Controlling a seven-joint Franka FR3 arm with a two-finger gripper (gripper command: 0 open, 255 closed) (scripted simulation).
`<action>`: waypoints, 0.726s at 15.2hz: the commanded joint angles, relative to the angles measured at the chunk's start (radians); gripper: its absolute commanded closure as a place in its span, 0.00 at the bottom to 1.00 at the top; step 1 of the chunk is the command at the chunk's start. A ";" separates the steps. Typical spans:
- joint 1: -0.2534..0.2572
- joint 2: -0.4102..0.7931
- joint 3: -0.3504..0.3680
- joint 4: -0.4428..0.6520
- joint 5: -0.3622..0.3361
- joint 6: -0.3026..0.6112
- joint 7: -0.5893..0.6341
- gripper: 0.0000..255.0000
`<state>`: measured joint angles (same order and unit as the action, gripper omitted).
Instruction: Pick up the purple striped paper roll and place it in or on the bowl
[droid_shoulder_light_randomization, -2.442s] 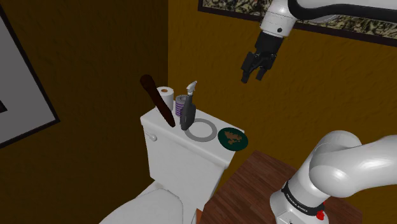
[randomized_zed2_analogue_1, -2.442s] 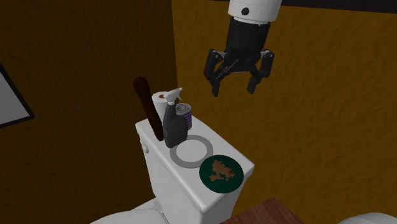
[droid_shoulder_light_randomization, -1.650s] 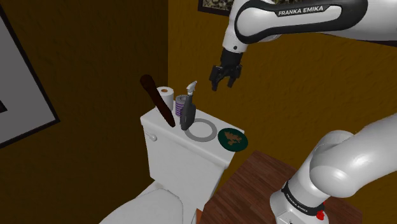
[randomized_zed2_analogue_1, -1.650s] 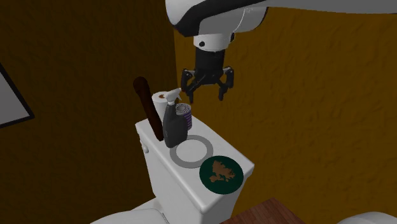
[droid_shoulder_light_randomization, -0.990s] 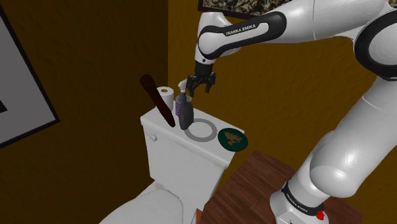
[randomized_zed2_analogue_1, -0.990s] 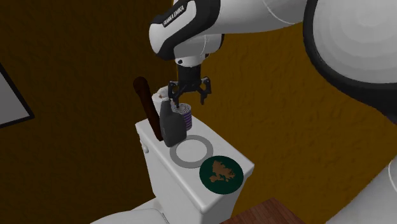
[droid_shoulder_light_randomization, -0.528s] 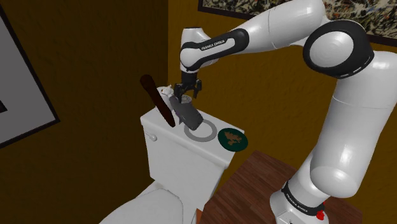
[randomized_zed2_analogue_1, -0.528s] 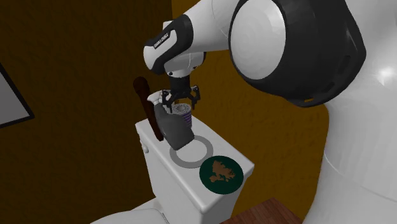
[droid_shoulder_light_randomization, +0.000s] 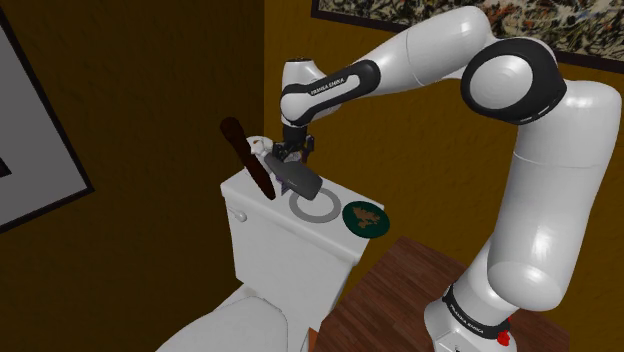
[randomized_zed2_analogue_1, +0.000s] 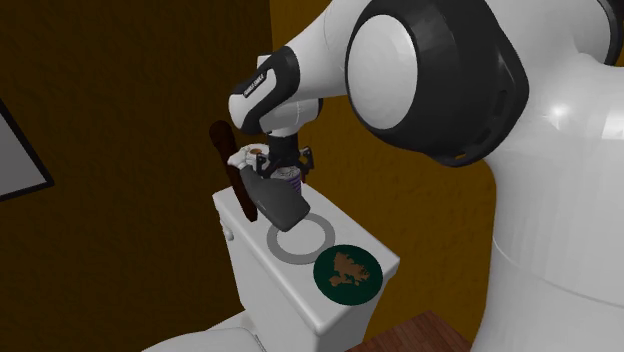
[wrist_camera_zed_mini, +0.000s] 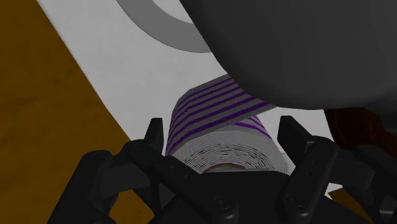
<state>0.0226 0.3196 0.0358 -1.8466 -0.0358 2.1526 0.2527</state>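
The purple striped paper roll (wrist_camera_zed_mini: 216, 118) stood upright on the toilet tank lid (wrist_camera_zed_mini: 130, 79), its long axis vertical. It sat squarely between the fingers of the gripper (wrist_camera_zed_mini: 222, 132), which were spread wide on either side, not yet clasping it. A dark spray bottle (randomized_zed2_analogue_1: 276, 200) leaned over it. What looked like the grey-rimmed bowl (randomized_zed2_analogue_1: 300, 238) lay just beside.

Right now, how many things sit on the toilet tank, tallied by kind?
Paper rolls: 2 (purple striped paper roll, white roll)
Spray bottle: 1
Brown stick: 1
Grey ring: 1
Green dish: 1
Total: 6
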 joint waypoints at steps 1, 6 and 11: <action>-0.001 0.005 -0.001 -0.004 0.000 0.009 -0.001 0.00; -0.001 0.005 -0.001 -0.004 0.000 0.009 -0.001 0.00; 0.000 0.006 0.000 -0.005 0.000 0.011 0.000 1.00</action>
<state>0.0226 0.3236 0.0360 -1.8472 -0.0357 2.1636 0.2522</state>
